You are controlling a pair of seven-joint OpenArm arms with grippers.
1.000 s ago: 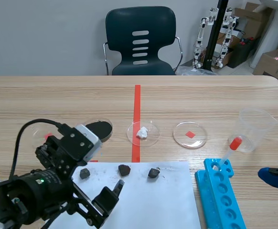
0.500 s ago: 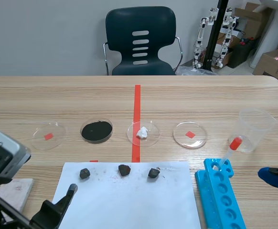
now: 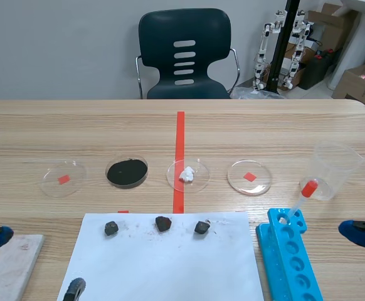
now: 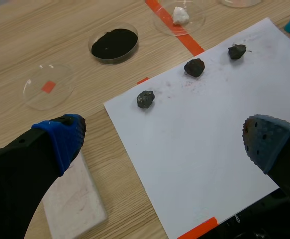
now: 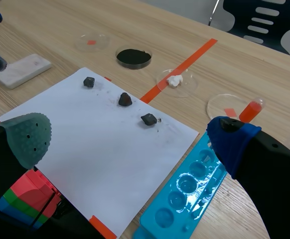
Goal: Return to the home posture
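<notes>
**A:** Where do the arms stand against the work area?

**B:** Both sit low at the near corners of the table (image 3: 264, 125). The left gripper (image 4: 163, 144) hangs over the near left edge of the white sheet of paper (image 4: 200, 129). The three dark lumps (image 4: 194, 66) lie ahead of it, well apart. The right gripper (image 5: 130, 139) hangs to the right of the sheet, beside the blue rack (image 5: 185, 189).

**A:** Is there any object the task is about?

**B:** None. It concerns only the arms' own pose. In the scene view just their pad tips show at either edge, so I judge them at or close to home. Neither is nearer the middle than the other.

**A:** And the jaws?

**B:** Both are spread wide, with nothing between the pads and nothing held. The white block (image 4: 72, 196) lies under the left gripper's left finger. They do not touch.

**A:** Anything to watch?

**B:** The dropper (image 3: 301, 197) leaning out of the rack stands near the right arm, so any last adjustment should keep away from it
</notes>
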